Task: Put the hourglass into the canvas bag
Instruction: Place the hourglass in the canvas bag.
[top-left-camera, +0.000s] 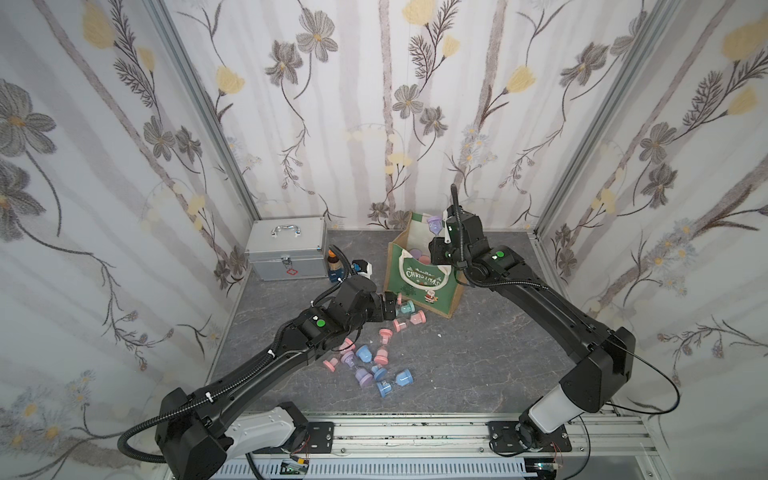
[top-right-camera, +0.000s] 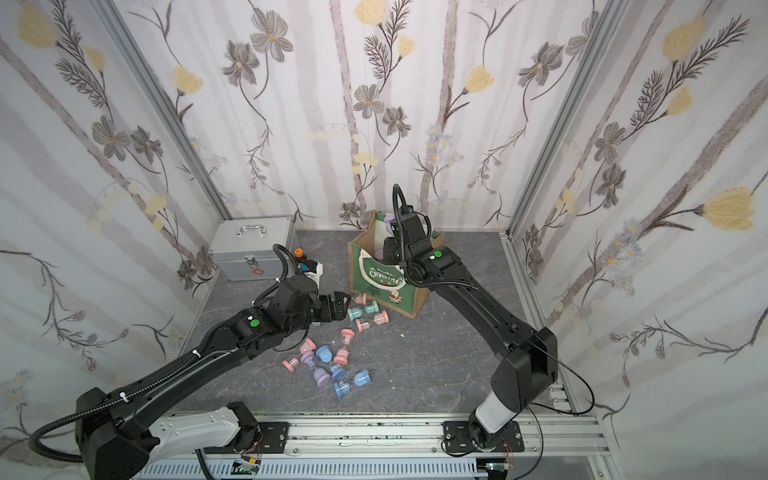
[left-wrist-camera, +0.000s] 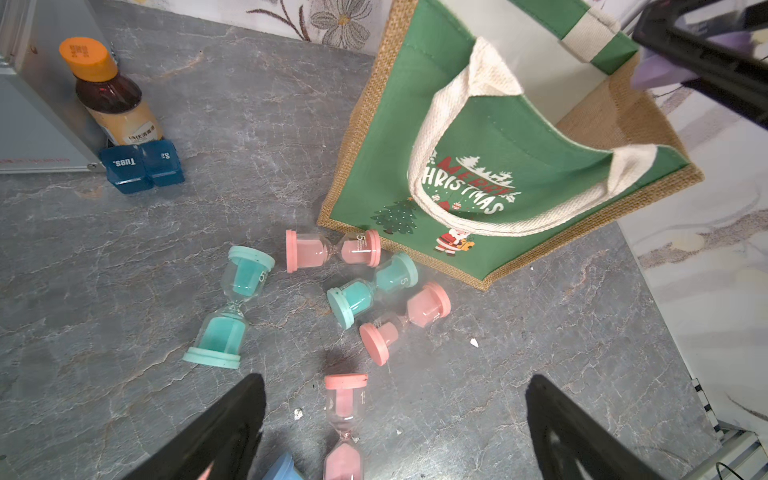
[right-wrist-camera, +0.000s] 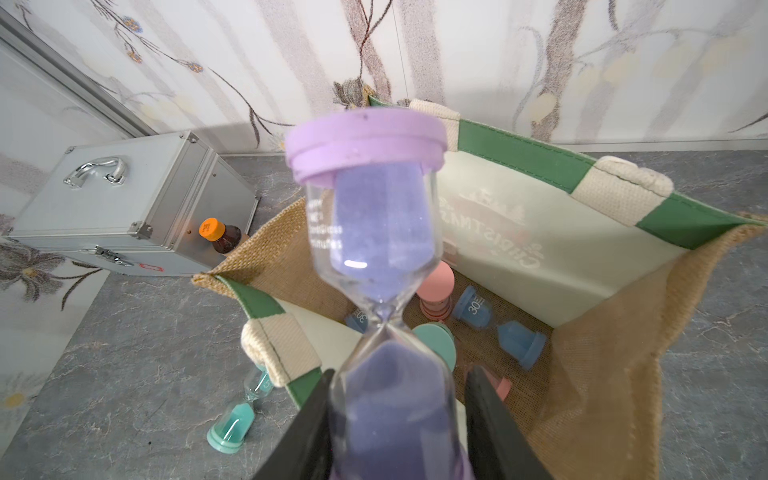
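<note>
The canvas bag (top-left-camera: 419, 286) (top-right-camera: 386, 286) stands open at the back of the table, its green "CHRISTMAS" face towards me. Over its mouth, my right gripper (top-left-camera: 437, 233) (right-wrist-camera: 401, 374) is shut on a purple hourglass (right-wrist-camera: 374, 232) (top-left-camera: 434, 224), gripping its lower bulb. Several hourglasses lie inside on the bag's floor (right-wrist-camera: 515, 340). My left gripper (top-left-camera: 390, 306) (left-wrist-camera: 395, 386) is open high over the table in front of the bag. A pink hourglass (left-wrist-camera: 345, 419) lies well below its fingers, untouched. Teal and pink hourglasses (left-wrist-camera: 365, 291) lie just beyond.
A silver metal case (top-left-camera: 286, 249) stands at the back left, with a brown orange-capped bottle (left-wrist-camera: 108, 91) and a blue pill box (left-wrist-camera: 141, 166) beside it. Several more pink, blue and purple hourglasses (top-left-camera: 365, 365) are scattered mid-table under the left arm.
</note>
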